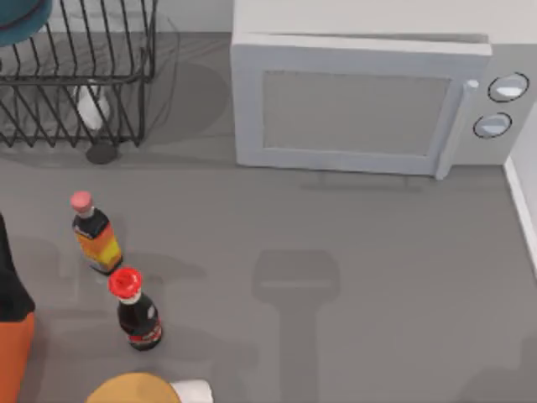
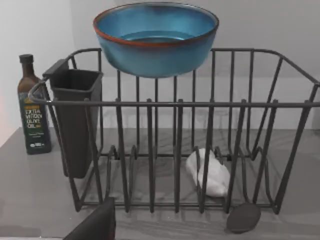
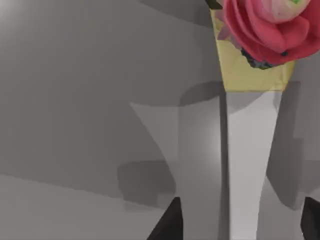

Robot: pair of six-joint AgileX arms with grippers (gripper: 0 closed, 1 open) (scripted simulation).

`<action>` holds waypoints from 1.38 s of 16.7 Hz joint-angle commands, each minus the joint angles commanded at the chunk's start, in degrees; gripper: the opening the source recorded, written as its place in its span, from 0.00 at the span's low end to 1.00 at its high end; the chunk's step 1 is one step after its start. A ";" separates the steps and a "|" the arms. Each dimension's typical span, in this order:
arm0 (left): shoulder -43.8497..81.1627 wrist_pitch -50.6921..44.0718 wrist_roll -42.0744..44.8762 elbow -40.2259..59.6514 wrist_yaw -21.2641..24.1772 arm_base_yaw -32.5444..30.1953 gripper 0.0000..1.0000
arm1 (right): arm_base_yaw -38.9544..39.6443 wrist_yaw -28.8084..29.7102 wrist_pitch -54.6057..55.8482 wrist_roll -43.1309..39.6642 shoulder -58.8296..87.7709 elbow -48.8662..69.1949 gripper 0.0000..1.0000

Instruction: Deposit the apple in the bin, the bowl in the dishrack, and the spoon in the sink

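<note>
The teal-blue bowl (image 2: 156, 40) with its reddish-brown edge sits upright at the top of the black wire dishrack (image 2: 175, 150), above the back rim. From above, the bowl (image 1: 18, 21) lies over the dishrack (image 1: 75, 75) at the table's far left corner. A dark part of my left gripper (image 2: 95, 225) shows in front of the rack, apart from the bowl. My right gripper (image 3: 240, 231) is open with nothing between its fingers, close to a white vase (image 3: 245, 150). The apple, spoon and sink are out of view. I cannot make out the bin.
A white lump (image 2: 209, 172) lies inside the rack and a dark oval (image 2: 243, 217) rests at its front foot. A white microwave (image 1: 361, 101) stands at the back. Two bottles (image 1: 94, 235) (image 1: 134, 309) stand front left. An olive oil bottle (image 2: 34, 107) is beside the rack. An orange-and-black shape (image 1: 13, 336) is at the left edge.
</note>
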 joint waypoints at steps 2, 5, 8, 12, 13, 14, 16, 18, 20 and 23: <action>0.00 0.00 0.00 0.00 0.00 0.00 1.00 | 0.11 0.02 -3.26 -0.17 -1.41 2.23 0.00; 0.00 0.00 0.00 0.00 0.00 0.00 1.00 | 0.00 -0.03 -12.36 -0.72 -4.18 7.13 0.00; 0.00 0.00 0.00 0.00 0.00 0.00 1.00 | -0.18 -0.04 -21.01 -0.32 -7.53 12.11 0.00; 0.00 0.00 0.00 0.00 0.00 0.00 1.00 | -0.31 -0.03 -24.34 -0.46 -9.17 14.83 0.00; 0.00 0.00 0.00 0.00 0.00 0.00 1.00 | -0.31 -0.03 -24.34 -0.46 -9.17 14.83 0.00; 0.00 0.00 0.00 0.00 0.00 0.00 1.00 | -0.17 -0.02 -24.20 -0.37 -8.93 14.66 0.00; 0.00 0.00 0.00 0.00 0.00 0.00 1.00 | -0.07 0.00 -24.49 -0.37 -8.38 15.31 0.00; 0.00 0.00 0.00 0.00 0.00 0.00 1.00 | 0.46 0.08 -25.83 -0.25 -5.65 18.36 0.00; 0.00 0.00 0.00 0.00 0.00 0.00 1.00 | 1.42 0.17 -28.07 0.11 -0.93 23.83 0.00; 0.00 0.00 0.00 0.00 0.00 0.00 1.00 | 3.56 0.28 -32.74 1.24 8.96 36.47 0.00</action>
